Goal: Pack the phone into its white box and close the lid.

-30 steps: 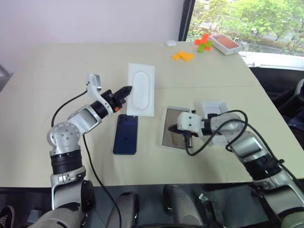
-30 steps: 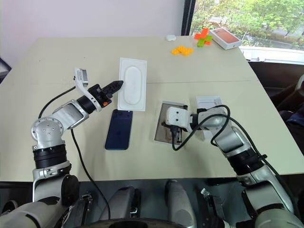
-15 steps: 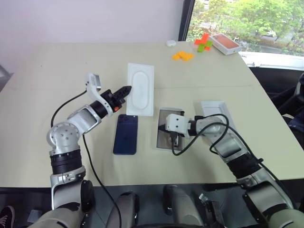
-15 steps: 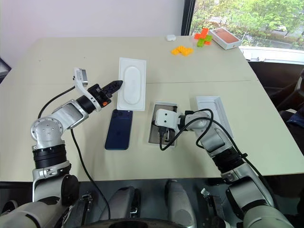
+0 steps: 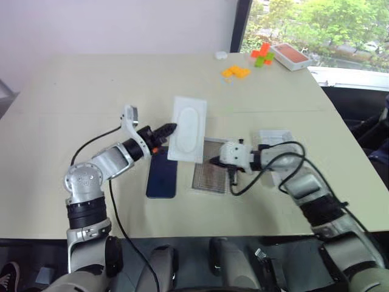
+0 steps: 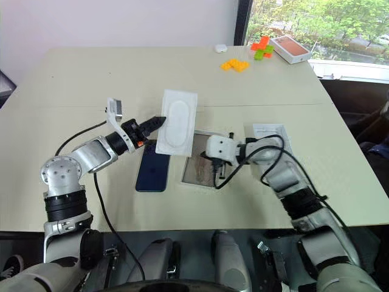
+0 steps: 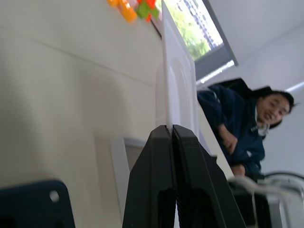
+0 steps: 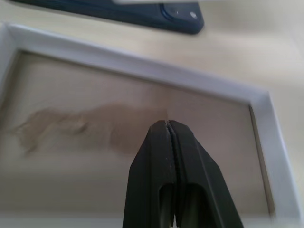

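Note:
The dark navy phone (image 5: 161,176) lies flat on the table. Just to its right lies the white box (image 5: 203,182), open, with its tan inside up. My right gripper (image 5: 214,161) is shut with its tips over the box's tan floor (image 8: 95,128), holding nothing. My left gripper (image 5: 167,129) is shut on the edge of a flat white insert (image 5: 188,129) with an oval imprint. The insert hangs tilted above the table, over the phone's far end and the box's far edge. The lid (image 5: 273,137) lies right of the box, partly hidden behind my right arm.
An orange-topped box (image 5: 289,56), orange blocks (image 5: 234,72), green and orange blocks (image 5: 261,55) and a small white object (image 5: 220,55) sit at the table's far right corner. A person (image 7: 247,118) in a dark jacket shows in the left wrist view.
My left gripper has carried the white insert right and nearer. The right gripper has slid the white box left toward the phone, baring more of the lid.

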Available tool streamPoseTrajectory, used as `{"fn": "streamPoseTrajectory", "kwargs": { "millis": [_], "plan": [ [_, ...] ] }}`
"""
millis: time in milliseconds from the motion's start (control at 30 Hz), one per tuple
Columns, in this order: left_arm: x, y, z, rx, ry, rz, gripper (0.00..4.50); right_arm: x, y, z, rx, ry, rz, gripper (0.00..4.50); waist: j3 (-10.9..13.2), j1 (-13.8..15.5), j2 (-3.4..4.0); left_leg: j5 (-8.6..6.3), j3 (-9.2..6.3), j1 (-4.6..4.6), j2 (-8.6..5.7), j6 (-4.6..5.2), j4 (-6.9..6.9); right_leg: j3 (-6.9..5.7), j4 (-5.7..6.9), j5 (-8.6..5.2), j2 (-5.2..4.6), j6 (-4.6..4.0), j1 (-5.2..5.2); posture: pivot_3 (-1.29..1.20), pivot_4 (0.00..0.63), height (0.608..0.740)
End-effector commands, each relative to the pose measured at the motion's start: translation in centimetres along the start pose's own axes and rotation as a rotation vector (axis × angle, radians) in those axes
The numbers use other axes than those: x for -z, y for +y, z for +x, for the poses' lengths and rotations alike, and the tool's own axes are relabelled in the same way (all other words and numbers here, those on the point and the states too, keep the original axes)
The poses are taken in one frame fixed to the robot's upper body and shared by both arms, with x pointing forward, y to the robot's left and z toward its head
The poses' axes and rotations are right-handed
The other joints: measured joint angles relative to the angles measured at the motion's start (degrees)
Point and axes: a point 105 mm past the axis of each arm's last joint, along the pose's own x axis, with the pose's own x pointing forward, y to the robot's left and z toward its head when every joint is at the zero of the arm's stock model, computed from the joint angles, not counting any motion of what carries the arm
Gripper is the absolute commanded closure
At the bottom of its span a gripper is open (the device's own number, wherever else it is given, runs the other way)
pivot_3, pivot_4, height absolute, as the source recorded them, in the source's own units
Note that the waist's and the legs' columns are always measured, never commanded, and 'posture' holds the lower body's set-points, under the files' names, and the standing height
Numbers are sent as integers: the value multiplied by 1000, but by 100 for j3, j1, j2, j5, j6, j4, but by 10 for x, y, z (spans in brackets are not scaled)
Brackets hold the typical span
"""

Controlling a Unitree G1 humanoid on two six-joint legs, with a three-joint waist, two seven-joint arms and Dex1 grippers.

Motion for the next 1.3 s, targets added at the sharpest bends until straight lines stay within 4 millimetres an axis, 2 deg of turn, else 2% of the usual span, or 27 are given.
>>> {"fn": "streamPoseTrajectory", "kwargs": {
  "millis": [33,100,233,300,333,400,533,667,867,967,1267,1300],
  "plan": [
    [8,-14,0,51,42,-2,4500,-35,-5,-40,-8,-156,108,4213,0,-14,-1,0,0,0,0,0,0,0,0,0,0,0,0,0,150,740],
    [11,-13,0,50,55,-9,4500,-40,-5,-49,-5,-185,162,3586,0,-46,-1,0,5,3,1,0,1,1,-2,0,0,0,2,0,150,740],
    [27,-16,7,57,93,-46,4500,-36,-5,-65,16,-169,203,1603,-1,-25,0,0,6,14,12,0,0,2,-1,-3,19,-2,7,0,150,740],
    [35,-11,11,10,97,-66,4500,-31,-8,-71,43,-151,210,480,-1,-22,0,0,6,9,11,0,0,2,-2,-3,19,-2,6,0,150,740],
    [36,-4,12,-44,80,-67,4500,-28,-10,-75,61,-138,211,72,-1,-19,-1,0,9,8,10,0,0,6,-3,-2,14,-1,5,0,150,740],
    [37,6,14,-114,56,-96,4500,-23,-15,-77,97,-120,202,18,0,-18,-2,0,13,6,4,0,0,8,-7,-2,6,-1,5,0,150,740],
    [45,20,14,-214,74,-41,4500,-21,-19,-73,117,-121,186,18,-1,-25,-2,0,19,9,3,0,1,12,-9,-2,8,0,6,0,150,740],
    [54,8,21,-146,96,-71,4500,-28,-23,-65,123,-167,186,18,-1,-23,-2,0,17,8,6,0,1,11,-9,-2,16,-1,5,0,150,740],
    [64,0,22,-110,133,-82,4500,-28,-26,-63,128,-165,177,18,-1,-16,-2,0,16,5,5,0,1,11,-10,-2,11,-1,5,0,150,740],
    [74,-2,22,-120,160,-67,4500,-25,-28,-64,140,-152,166,18,-1,-19,-2,0,16,5,5,0,1,12,-10,-2,10,-1,5,0,150,740],
    [80,-4,30,-132,167,-70,4500,-24,-29,-62,148,-145,151,18,-1,-20,-2,0,16,5,4,0,1,11,-10,-2,11,-1,5,0,150,740],
    [79,-4,30,-128,168,-72,4194,-24,-30,-62,152,-141,148,3,-1,-21,-2,0,16,5,4,0,1,11,-10,-2,12,-1,5,0,150,740]
  ]
}}
